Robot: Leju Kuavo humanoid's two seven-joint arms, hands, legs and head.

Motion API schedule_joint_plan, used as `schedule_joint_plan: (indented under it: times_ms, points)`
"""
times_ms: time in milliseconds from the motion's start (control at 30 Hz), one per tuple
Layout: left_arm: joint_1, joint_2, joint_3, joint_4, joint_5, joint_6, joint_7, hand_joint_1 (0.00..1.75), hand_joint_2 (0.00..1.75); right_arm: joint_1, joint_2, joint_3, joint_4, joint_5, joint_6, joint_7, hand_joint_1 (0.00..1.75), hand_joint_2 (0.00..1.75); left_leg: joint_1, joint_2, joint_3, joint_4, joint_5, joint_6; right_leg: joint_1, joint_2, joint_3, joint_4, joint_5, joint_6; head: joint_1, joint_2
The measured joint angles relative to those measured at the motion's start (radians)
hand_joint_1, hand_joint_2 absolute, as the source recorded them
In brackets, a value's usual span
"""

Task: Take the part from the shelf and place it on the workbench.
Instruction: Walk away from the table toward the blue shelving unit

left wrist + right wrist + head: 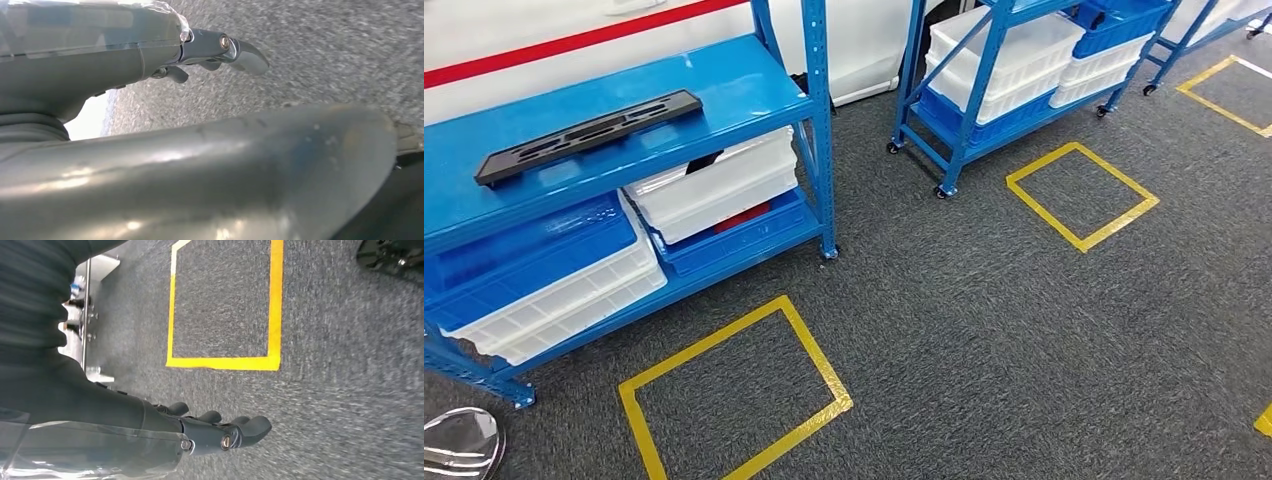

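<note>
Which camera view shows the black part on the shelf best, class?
The head view: the black part lies whole and unobstructed on the blue shelf. The left wrist view looks past the left hand at carpet; the right wrist view shows the right hand, carpet and yellow tape.

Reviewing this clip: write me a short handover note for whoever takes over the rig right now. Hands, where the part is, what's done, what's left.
Left hand: holds nothing, hanging over the carpet.
Right hand: holds nothing, fingers extended, hanging over the carpet near a yellow tape square.
Black part: lies flat on the top level of the blue shelf, untouched.
Done: nothing yet; the part is not picked.
Left: approach the shelf, grasp the part, carry it to the workbench and set it down.
</note>
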Motion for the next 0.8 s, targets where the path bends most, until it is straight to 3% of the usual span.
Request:
schedule_joint_plan:
  times_ms: [33,100,133,167,200,233,300,367,400,467,533,600,667,700,733,800]
  points:
    - [0.0,0.0,0.0,0.0,-0.003,-0.001,0.0,0.0,0.0,0.0,0.002,0.0,-0.001,0.0,0.0,0.0,0.0,1.75,0.004,-0.011,0.002,-0.007,0.007,0.004,-0.001,0.033,-0.012,0.03,-0.022,0.005,0.0,0.0]
    - [-0.005,0.0,-0.001,0.0,-0.007,-0.002,0.001,0.0,0.0,0.004,0.006,-0.002,-0.001,-0.001,0.0,0.001,0.0,1.75,0.006,-0.034,0.001,-0.012,0.014,0.009,-0.006,0.097,-0.068,0.151,-0.091,0.009,0.001,0.0]
    - [-0.007,-0.001,-0.002,0.0,-0.01,-0.004,0.002,0.0,0.0,0.006,0.009,-0.003,-0.001,-0.001,0.0,0.003,0.0,1.75,0.005,-0.047,-0.002,-0.011,0.016,0.01,-0.007,0.109,-0.101,0.219,-0.119,0.01,0.001,0.0]
    - [-0.007,-0.001,-0.003,0.0,-0.012,-0.005,0.003,0.0,0.0,0.008,0.011,-0.004,-0.001,-0.002,0.0,0.005,0.0,1.75,0.005,-0.061,-0.003,-0.01,0.016,0.01,-0.008,0.114,-0.122,0.26,-0.127,0.01,0.001,0.0]
    - [-0.006,-0.001,-0.003,0.0,-0.014,-0.006,0.004,0.0,0.0,0.01,0.013,-0.005,-0.001,-0.002,0.001,0.008,0.0,1.75,0.006,-0.076,-0.004,-0.007,0.016,0.009,-0.009,0.117,-0.126,0.264,-0.113,0.01,0.001,0.0]
    - [-0.006,-0.001,-0.004,0.0,-0.015,-0.006,0.005,0.0,0.0,0.012,0.014,-0.005,-0.001,-0.003,0.002,0.012,0.0,1.75,0.007,-0.091,-0.004,-0.004,0.015,0.007,-0.011,0.122,-0.11,0.224,-0.078,0.01,0.001,0.0]
    - [-0.006,-0.002,-0.005,0.0,-0.016,-0.005,0.003,0.0,0.0,0.013,0.015,-0.007,-0.001,-0.003,0.007,0.026,0.0,1.75,0.007,-0.119,-0.006,0.007,0.01,-0.001,-0.015,0.156,-0.048,0.084,-0.004,0.008,0.002,0.0]
    - [-0.008,-0.003,-0.007,0.0,-0.017,-0.003,-0.001,0.0,0.0,0.013,0.015,-0.009,-0.001,-0.004,0.013,0.037,0.0,1.75,0.007,-0.141,-0.014,0.015,0.008,-0.013,-0.016,0.185,-0.015,0.006,0.019,0.003,0.001,0.0]
    - [-0.008,-0.002,-0.007,0.0,-0.017,-0.001,-0.002,0.0,0.0,0.012,0.015,-0.01,-0.001,-0.004,0.016,0.041,0.0,1.75,0.008,-0.15,-0.018,0.016,0.01,-0.019,-0.014,0.187,-0.014,0.003,0.016,-0.001,0.001,0.0]
    - [-0.005,-0.002,-0.008,0.0,-0.017,0.003,0.0,0.0,0.0,0.008,0.015,-0.01,-0.001,-0.004,0.019,0.044,0.0,1.75,0.012,-0.157,-0.023,0.017,0.011,-0.03,-0.014,0.165,-0.014,0.0,0.02,-0.013,0.001,0.0]
    - [-0.004,-0.002,-0.008,0.0,-0.017,0.005,0.003,0.0,0.0,0.008,0.013,-0.01,-0.001,-0.004,0.021,0.045,0.0,0.87,0.01,-0.114,-0.043,0.055,-0.013,-0.04,-0.015,0.139,-0.012,-0.006,0.023,-0.026,0.001,0.0]
    - [-0.005,-0.002,-0.008,0.0,-0.017,0.006,0.006,0.0,0.0,0.013,0.008,-0.011,-0.001,-0.005,0.021,0.044,0.0,0.0,0.008,-0.056,-0.098,0.173,-0.075,-0.045,-0.012,0.11,-0.012,-0.007,0.022,-0.034,0.001,0.0]
    - [-0.006,-0.002,-0.008,0.0,-0.019,0.006,0.013,0.0,0.0,0.018,0.004,-0.013,0.0,-0.012,0.02,0.042,0.0,0.0,0.009,-0.039,-0.153,0.291,-0.119,-0.048,-0.008,0.085,-0.014,-0.006,0.021,-0.037,0.001,0.0]
    - [-0.004,-0.001,-0.008,0.0,-0.02,0.006,0.017,0.0,0.0,0.018,0.004,-0.016,0.0,-0.016,0.02,0.039,0.0,0.0,0.01,-0.038,-0.156,0.301,-0.113,-0.047,-0.006,0.075,-0.014,-0.006,0.02,-0.038,0.001,0.0]
    - [-0.003,-0.001,-0.008,0.0,-0.021,0.006,0.02,0.0,0.0,0.017,0.003,-0.018,0.0,-0.02,0.02,0.037,0.0,0.0,0.009,-0.038,-0.137,0.27,-0.09,-0.043,-0.004,0.069,-0.013,-0.005,0.02,-0.039,0.001,0.0]
    - [-0.002,0.002,-0.008,0.0,-0.022,0.006,0.024,0.0,0.0,0.012,0.003,-0.02,0.0,-0.022,0.02,0.032,0.0,0.0,0.003,-0.028,-0.061,0.131,-0.03,-0.026,-0.001,0.06,-0.011,-0.005,0.02,-0.038,0.001,0.0]
